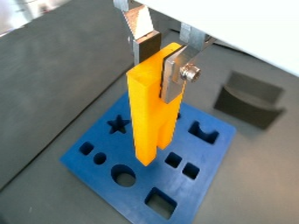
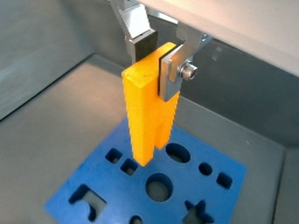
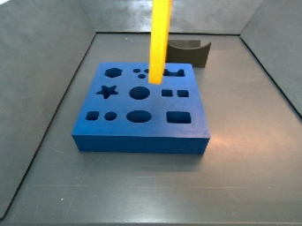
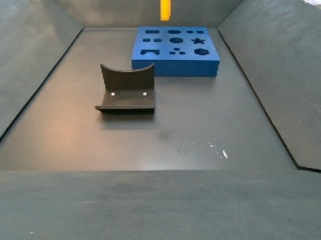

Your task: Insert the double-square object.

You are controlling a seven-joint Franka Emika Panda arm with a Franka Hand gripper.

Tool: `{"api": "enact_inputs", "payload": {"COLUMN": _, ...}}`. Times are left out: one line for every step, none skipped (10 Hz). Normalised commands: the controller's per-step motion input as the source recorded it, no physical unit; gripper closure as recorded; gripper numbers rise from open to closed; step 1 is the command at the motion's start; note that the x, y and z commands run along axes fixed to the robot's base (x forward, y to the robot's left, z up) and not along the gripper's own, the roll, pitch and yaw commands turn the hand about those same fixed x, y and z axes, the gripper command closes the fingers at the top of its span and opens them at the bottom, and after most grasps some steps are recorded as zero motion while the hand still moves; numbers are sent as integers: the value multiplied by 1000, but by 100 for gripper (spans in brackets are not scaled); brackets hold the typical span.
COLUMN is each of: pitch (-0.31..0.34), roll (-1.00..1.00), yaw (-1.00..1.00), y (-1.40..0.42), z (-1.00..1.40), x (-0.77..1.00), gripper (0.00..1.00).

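The double-square object is a tall yellow-orange bar [image 1: 152, 114], held upright and also seen in a wrist view [image 2: 149, 109]. My gripper [image 1: 162, 54] is shut on its upper end, with a silver finger [image 2: 176, 70] on each side. The bar hangs over the blue block [image 1: 105, 166], which has several shaped holes. In a side view the bar [image 3: 158, 40] ends just above the back middle of the block [image 3: 141, 124], and the gripper is out of frame. Another side view shows only the bar's lower tip [image 4: 166, 8] above the block [image 4: 175, 52]. Its slotted end shows in the wrist views.
A dark grey curved block [image 4: 126, 91] stands on the floor apart from the blue block, and shows behind it in a side view [image 3: 189, 51] and beside it in a wrist view [image 1: 249, 98]. Sloping grey metal walls [image 3: 65, 79] enclose the floor.
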Motion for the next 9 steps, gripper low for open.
{"api": "enact_inputs", "payload": {"pitch": 0, "roll": -59, "yaw": -969, "y": 0, "z": -123, "x": 143, "gripper": 100}}
{"api": "enact_inputs", "payload": {"pitch": 0, "roll": -50, "yaw": -983, "y": 0, "z": -114, "x": 123, "gripper": 100}}
{"api": "enact_inputs", "payload": {"pitch": 0, "roll": -41, "yaw": -991, "y": 0, "z": -106, "x": 109, "gripper": 100}}
{"api": "enact_inputs", "payload": {"pitch": 0, "roll": -20, "yaw": -891, "y": 26, "z": -117, "x": 231, "gripper": 100}}
{"api": "enact_inputs", "payload": {"pitch": 0, "roll": -16, "yaw": -900, "y": 29, "z": -129, "x": 226, "gripper": 100}}
{"api": "enact_inputs", "payload": {"pitch": 0, "roll": -19, "yaw": -977, "y": 43, "z": -111, "x": 129, "gripper": 100}}
{"api": "enact_inputs", "payload": {"pitch": 0, "roll": -3, "yaw": -1000, "y": 20, "z": -97, "x": 80, "gripper": 100}}
{"api": "enact_inputs", "payload": {"pitch": 0, "roll": 0, "yaw": -1000, "y": 0, "z": -74, "x": 31, "gripper": 100}}
{"api": "enact_inputs", "payload": {"pitch": 0, "roll": 0, "yaw": -1000, "y": 0, "z": -57, "x": 11, "gripper": 100}}
